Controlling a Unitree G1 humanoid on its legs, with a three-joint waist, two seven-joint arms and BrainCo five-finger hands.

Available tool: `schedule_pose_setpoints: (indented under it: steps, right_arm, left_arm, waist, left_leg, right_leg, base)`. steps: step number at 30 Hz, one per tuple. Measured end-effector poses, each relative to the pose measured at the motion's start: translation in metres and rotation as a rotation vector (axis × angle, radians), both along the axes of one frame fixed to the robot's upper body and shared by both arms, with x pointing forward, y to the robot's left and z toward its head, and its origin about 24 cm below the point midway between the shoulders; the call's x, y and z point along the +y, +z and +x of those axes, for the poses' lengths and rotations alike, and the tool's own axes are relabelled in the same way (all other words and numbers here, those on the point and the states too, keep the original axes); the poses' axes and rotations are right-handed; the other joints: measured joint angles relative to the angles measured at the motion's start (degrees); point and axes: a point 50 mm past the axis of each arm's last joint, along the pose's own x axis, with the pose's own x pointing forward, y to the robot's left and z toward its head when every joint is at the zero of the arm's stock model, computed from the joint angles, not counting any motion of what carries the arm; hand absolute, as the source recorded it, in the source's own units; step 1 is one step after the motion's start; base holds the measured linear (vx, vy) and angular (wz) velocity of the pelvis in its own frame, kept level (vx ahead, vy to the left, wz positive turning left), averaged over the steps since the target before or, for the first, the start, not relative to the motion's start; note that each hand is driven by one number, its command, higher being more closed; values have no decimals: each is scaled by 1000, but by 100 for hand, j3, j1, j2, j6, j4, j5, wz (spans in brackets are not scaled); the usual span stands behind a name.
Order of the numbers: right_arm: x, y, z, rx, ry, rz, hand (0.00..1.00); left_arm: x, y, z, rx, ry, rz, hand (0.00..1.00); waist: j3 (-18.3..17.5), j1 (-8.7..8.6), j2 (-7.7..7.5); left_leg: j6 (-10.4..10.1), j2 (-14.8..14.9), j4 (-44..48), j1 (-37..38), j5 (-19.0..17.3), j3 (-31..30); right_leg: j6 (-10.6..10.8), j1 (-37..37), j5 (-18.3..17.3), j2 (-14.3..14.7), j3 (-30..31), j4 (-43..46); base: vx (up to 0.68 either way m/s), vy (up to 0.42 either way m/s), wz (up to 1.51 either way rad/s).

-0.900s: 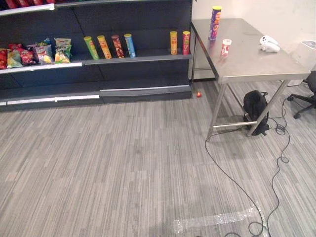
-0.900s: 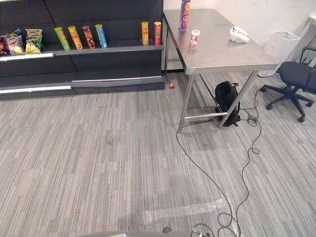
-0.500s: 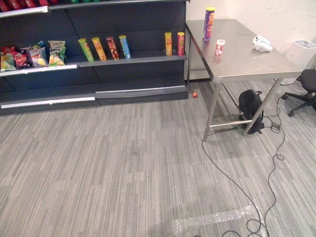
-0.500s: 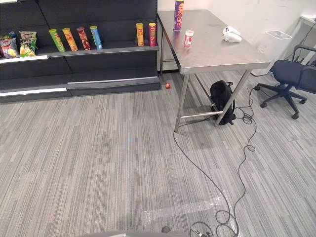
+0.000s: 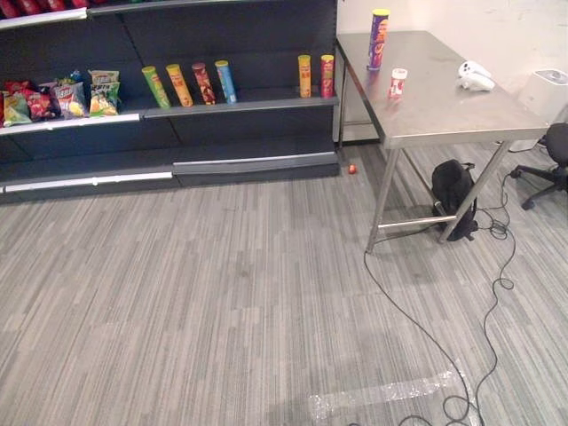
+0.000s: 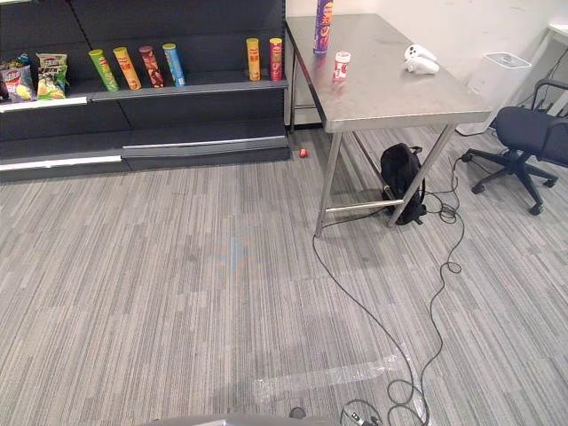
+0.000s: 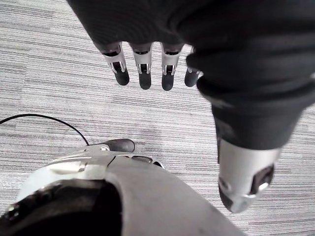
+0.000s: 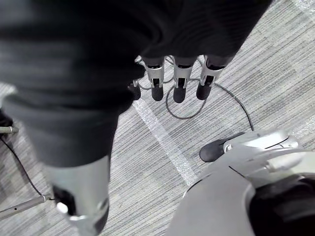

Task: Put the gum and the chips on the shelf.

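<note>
A tall purple chips can (image 5: 379,39) stands upright at the far end of the steel table (image 5: 444,111). A small white and red gum tub (image 5: 398,82) stands a little nearer on the same table. The dark shelf (image 5: 240,106) is left of the table, against the wall. My left hand (image 7: 144,73) hangs over the grey floor with straight fingers and holds nothing. My right hand (image 8: 179,86) also hangs over the floor, fingers straight and empty. Both hands are far from the table.
Several chip cans (image 5: 186,84) and snack bags (image 5: 62,96) sit on the shelf's middle board. A white controller (image 5: 475,77) lies on the table; a black backpack (image 5: 453,191) leans under it. An office chair (image 6: 528,142), a white bin (image 5: 548,89) and a small red thing (image 5: 352,169) on the floor are nearby.
The whole picture has shifted a little as the head camera moved. None of the things on the table or shelf has moved.
</note>
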Motion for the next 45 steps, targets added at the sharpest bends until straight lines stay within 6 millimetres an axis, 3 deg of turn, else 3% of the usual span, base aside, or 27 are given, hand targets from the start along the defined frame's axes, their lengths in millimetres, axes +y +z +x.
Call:
schedule_pose_setpoints:
  steps: [8,11,13,15,17,18,20,22,24,25,27,28,29,30,32,35,37,38,39,40,42,44,45]
  right_arm:
    - [-3,1,3,-11,54,-18,0]
    - [-2,3,14,-47,67,-3,0]
    - [2,3,20,-64,74,6,0]
    - [7,2,20,-66,65,20,0]
    - [3,2,16,-58,63,11,0]
    - [1,2,13,-50,66,5,0]
    - [0,3,15,-53,64,3,0]
    - [0,3,20,-66,62,2,0]
    - [-1,4,23,-73,64,-1,0]
    - [-4,5,24,-73,75,-12,0]
    - [-11,6,25,-69,107,-34,0]
    - [-12,6,24,-64,119,-37,0]
    - [-4,6,29,-78,121,-18,0]
    - [1,5,31,-83,120,-7,0]
    - [2,6,37,-101,123,-5,0]
    - [2,6,39,-104,128,-8,0]
    - [3,7,41,-109,144,-13,0]
    - [1,7,43,-114,147,-20,0]
    - [1,8,44,-127,144,-25,0]
    - [2,8,45,-130,144,-24,0]
    - [-1,10,47,-147,136,-35,0]
    - [-3,10,45,-146,130,-39,0]
    - [-4,10,44,-148,106,-37,0]
  left_arm:
    - [0,0,1,-3,-1,4,0]
    - [1,1,10,-22,-3,6,0]
    - [8,3,16,-44,4,21,0]
    - [13,7,26,-99,56,29,0]
    - [11,7,28,-115,110,17,0]
    - [9,6,27,-117,138,5,0]
    - [9,6,28,-123,154,2,0]
    - [10,6,27,-133,184,-3,0]
    - [6,5,26,-133,216,-13,0]
    - [2,4,23,-125,222,-21,0]
    - [-5,2,16,-105,231,-37,0]
    - [-4,2,12,-95,233,-36,0]
    - [3,3,9,-91,228,-19,0]
    - [7,4,10,-95,226,-9,0]
    - [11,6,24,-128,201,0,0]
    - [11,6,26,-125,168,8,0]
    - [11,6,27,-123,137,12,0]
    - [12,7,28,-125,114,15,0]
    - [12,7,28,-122,99,19,0]
    - [14,7,28,-121,93,23,0]
    - [10,7,29,-114,55,28,0]
    - [8,6,31,-114,47,29,0]
    - [6,6,34,-115,51,26,0]
  waist:
    - [39,-2,-27]
    - [173,1,-24]
    - [349,2,-171]
    - [534,34,-315]
    - [669,94,-225]
    - [668,106,-165]
    - [671,120,-170]
    - [674,130,-170]
    - [681,143,-130]
    - [676,151,-15]
    - [696,191,166]
    - [666,219,121]
    - [596,262,-74]
    - [532,248,-188]
    - [470,218,-265]
    - [450,215,-267]
    - [452,208,-263]
    - [454,129,-258]
    - [495,99,-205]
    - [488,84,-248]
    - [518,-37,-143]
    - [535,-41,-98]
    - [558,-50,-57]
  left_leg:
    - [0,13,1,-68,3,-42]
    - [-38,65,172,-232,-22,-24]
    - [-185,128,982,-626,-217,-5]
    - [-263,362,3087,-1530,-366,-52]
    - [-253,581,4484,-2078,-376,-357]
    - [-253,623,4690,-2224,-495,-496]
    - [-224,655,4334,-2447,-523,-504]
    - [-220,606,3407,-2625,-446,-511]
    - [-308,484,1904,-2600,16,-692]
    - [-372,485,1185,-2608,245,-984]
    - [-374,605,1065,-2624,351,-1164]
    - [-294,512,1324,-2607,801,-1044]
    - [-106,295,1528,-2629,725,-861]
    - [-59,181,1550,-2660,631,-771]
    - [101,-50,1499,-2675,516,-639]
    - [430,-215,1397,-2259,341,-457]
    - [522,-251,1302,-1870,252,-401]
    - [564,-271,1244,-1581,125,-408]
    - [602,-311,1146,-1252,-109,-430]
    - [623,-358,1112,-1111,-136,-431]
    - [636,-357,863,-523,-267,-468]
    - [609,-321,754,-293,-332,-462]
    - [550,-239,736,-181,-407,-466]
  right_leg:
    - [-3,-40,-4,5,-57,7]
    - [-133,-332,-173,15,-56,425]
    - [-185,-482,-370,-59,-66,723]
    - [-319,-378,-569,-139,-113,833]
    - [-323,-73,-619,-73,-192,839]
    - [-319,64,-666,-78,-212,839]
    - [-259,117,-724,-171,-211,808]
    - [-153,131,-753,-297,-175,748]
    - [8,158,-822,-414,-131,702]
    - [131,194,-904,-414,-86,636]
    - [327,327,-1087,-414,76,650]
    - [461,424,-1229,-600,217,695]
    - [536,402,-1271,-889,352,783]
    - [556,348,-1247,-1013,409,829]
    - [646,-20,-1054,-1253,550,1294]
    - [600,-505,-675,-1361,914,2596]
    - [578,-975,-58,-1349,994,3876]
    - [535,-1209,583,-1402,865,4584]
    - [503,-1438,649,-1510,682,5376]
    - [463,-1582,533,-1576,617,5743]
    - [372,-2127,-392,-1537,62,6354]
    - [306,-2429,-715,-1430,-240,6036]
    - [246,-2560,-790,-1297,-449,5472]
  base:
    - [-39,-35,3]
    - [-23,-47,-1]
    - [-25,-90,10]
    - [-34,-121,18]
    - [51,-50,15]
    - [85,11,9]
    - [133,74,3]
    - [205,124,5]
    - [223,161,-4]
    - [264,258,-28]
    - [319,340,-45]
    - [401,400,-64]
    - [413,380,-58]
    - [490,341,-30]
    - [445,274,-7]
    - [412,251,-18]
    - [365,188,-9]
    - [335,156,2]
    - [335,156,3]
    - [338,82,3]
    - [339,29,4]
    - [265,-52,2]
    - [249,-108,7]
